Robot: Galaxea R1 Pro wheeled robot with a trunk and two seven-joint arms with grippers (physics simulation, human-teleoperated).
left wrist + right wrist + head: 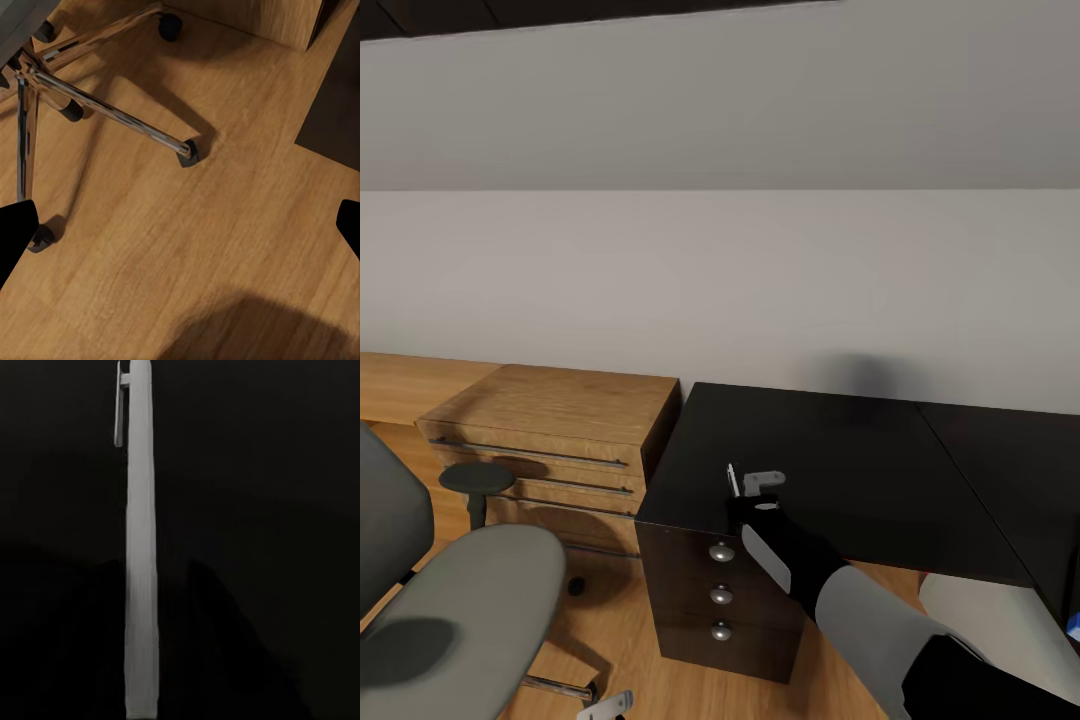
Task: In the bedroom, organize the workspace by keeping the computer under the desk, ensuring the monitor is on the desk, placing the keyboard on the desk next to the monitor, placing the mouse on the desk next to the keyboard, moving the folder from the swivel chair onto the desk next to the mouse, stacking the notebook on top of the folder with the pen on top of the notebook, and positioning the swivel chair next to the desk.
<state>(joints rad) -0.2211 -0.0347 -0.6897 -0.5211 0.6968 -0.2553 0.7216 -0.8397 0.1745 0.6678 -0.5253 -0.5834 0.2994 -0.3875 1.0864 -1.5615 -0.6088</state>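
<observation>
Right hand [748, 490] gripping the pen [732, 481] over the desk [840, 470].
Fingers closed on the white pen above the desk's near corner, over its drawers. Left hand [606, 707] hangs open above the floor beside the swivel chair [450, 610].

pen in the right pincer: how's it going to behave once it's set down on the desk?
The pen looks like a thin, straight, rigid white stick, so it is probably stiff and very light. Its round barrel may roll on the smooth black desk, though the small clip near one end would likely stop that. Being so slim, it could twist in the right pincer if nudged.
</observation>
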